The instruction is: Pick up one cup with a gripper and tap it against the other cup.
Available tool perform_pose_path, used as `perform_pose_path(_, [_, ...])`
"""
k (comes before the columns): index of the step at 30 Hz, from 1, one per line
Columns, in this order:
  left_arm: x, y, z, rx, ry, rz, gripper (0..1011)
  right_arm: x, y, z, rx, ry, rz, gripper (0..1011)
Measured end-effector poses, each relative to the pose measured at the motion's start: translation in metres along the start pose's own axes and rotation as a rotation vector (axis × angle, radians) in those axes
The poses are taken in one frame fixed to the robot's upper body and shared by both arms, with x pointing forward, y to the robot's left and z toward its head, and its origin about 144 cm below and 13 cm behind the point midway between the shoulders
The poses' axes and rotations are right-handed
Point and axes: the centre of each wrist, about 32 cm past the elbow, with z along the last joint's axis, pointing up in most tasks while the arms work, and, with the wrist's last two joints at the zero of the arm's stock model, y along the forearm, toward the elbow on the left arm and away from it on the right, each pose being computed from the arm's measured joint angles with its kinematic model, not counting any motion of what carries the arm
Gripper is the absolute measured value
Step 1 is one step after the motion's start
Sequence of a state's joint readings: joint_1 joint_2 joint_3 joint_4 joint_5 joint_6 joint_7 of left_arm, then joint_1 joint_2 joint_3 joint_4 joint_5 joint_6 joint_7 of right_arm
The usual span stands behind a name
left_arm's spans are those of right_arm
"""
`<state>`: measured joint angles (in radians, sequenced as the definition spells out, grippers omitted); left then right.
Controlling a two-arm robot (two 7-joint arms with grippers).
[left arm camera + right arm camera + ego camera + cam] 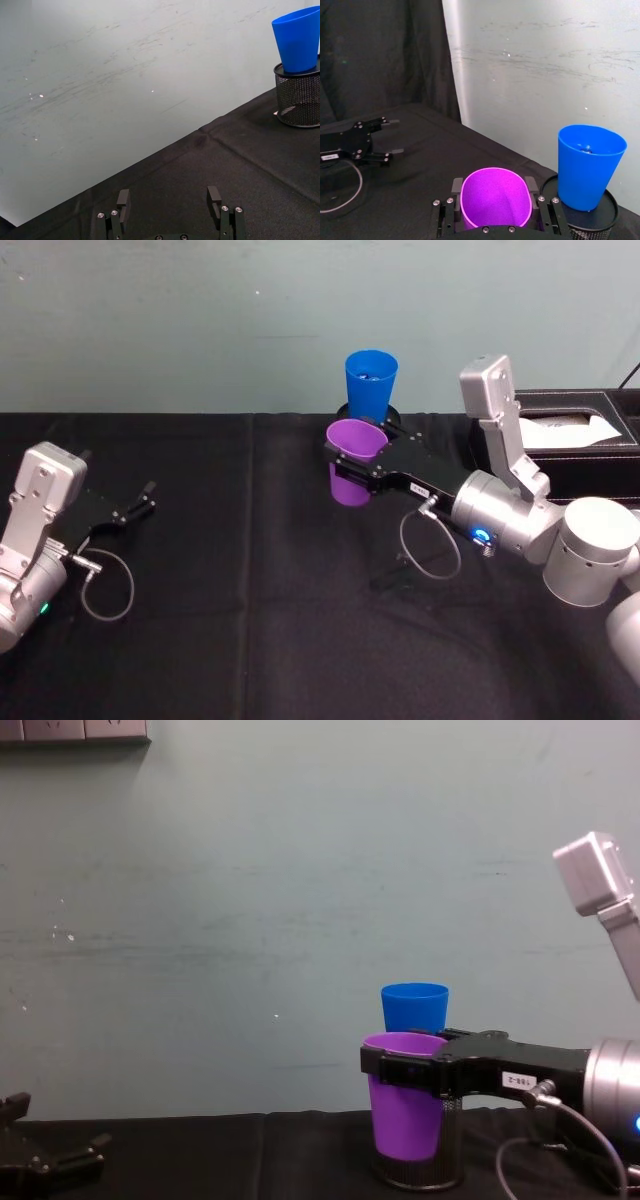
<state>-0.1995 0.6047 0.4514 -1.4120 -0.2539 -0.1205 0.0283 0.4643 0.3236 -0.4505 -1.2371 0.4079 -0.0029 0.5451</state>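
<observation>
Your left hand (pixel 135 508) sits low at 9 o'clock over the black surface (pixel 250 640), its fingers spread wide with nothing between them. Near centre, your right hand (pixel 350 468) clamps the purple cup (pixel 357 443), upright and off the cloth. Just past it at 1 o'clock, the blue cup (pixel 370 380) stands on a mesh pen holder (pixel 297 100). The right wrist view shows a gap between the cups, while the chest view overlaps them. A tissue box (pixel 570 430) lies at 2 o'clock before the pale wall (pixel 200 320).
</observation>
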Motion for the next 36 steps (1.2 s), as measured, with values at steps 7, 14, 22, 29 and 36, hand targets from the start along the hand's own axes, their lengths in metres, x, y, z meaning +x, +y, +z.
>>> perform_pose_path(7, [0.0, 0.0, 0.0, 0.0, 0.0, 0.0, 1000, -0.006, -0.012, 0.003, 0.008, -0.008, 0.023, 747])
perform_pose_path(14, [0.0, 0.0, 0.0, 0.0, 0.0, 0.0, 1000, -0.012, -0.021, 0.004, 0.008, -0.017, 0.044, 747])
perform_pose_path(22, [0.0, 0.0, 0.0, 0.0, 0.0, 0.0, 1000, -0.017, -0.028, 0.0, 0.003, -0.012, 0.062, 748])
perform_pose_path(29, [0.0, 0.0, 0.0, 0.0, 0.0, 0.0, 1000, -0.024, -0.031, -0.006, 0.0, -0.026, 0.075, 747])
perform_pose_path(36, [0.0, 0.0, 0.0, 0.0, 0.0, 0.0, 1000, -0.024, -0.036, -0.008, -0.002, -0.047, 0.062, 747])
